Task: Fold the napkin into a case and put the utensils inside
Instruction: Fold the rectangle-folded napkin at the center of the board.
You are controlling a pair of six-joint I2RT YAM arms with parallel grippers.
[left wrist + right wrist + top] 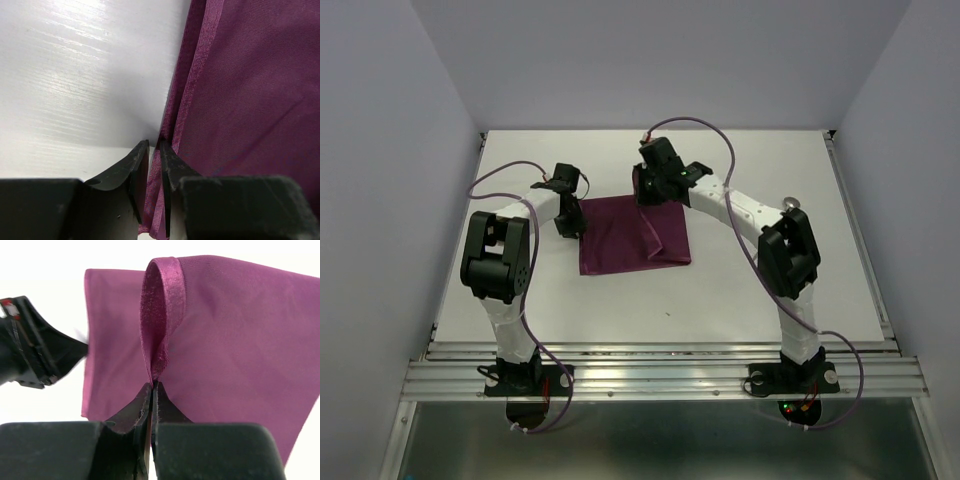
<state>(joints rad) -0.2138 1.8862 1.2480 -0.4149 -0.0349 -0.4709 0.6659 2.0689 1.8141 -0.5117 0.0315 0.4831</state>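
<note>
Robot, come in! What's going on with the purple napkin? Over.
Left pincer part open at napkin, left edge. Right pincer shut on its far hem. Nothing seen in the way.

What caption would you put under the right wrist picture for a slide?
The right gripper shut on the hemmed edge of the plum napkin, the hem curling into a loop above it.

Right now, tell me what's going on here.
Both arms are handling a plum-purple napkin on the white table. The left end effector is part open at the cloth's left edge, low at the table. The right end effector is shut on a looped bit of hem at the far edge. The napkin lies partly folded, not yet a narrow case.
</note>
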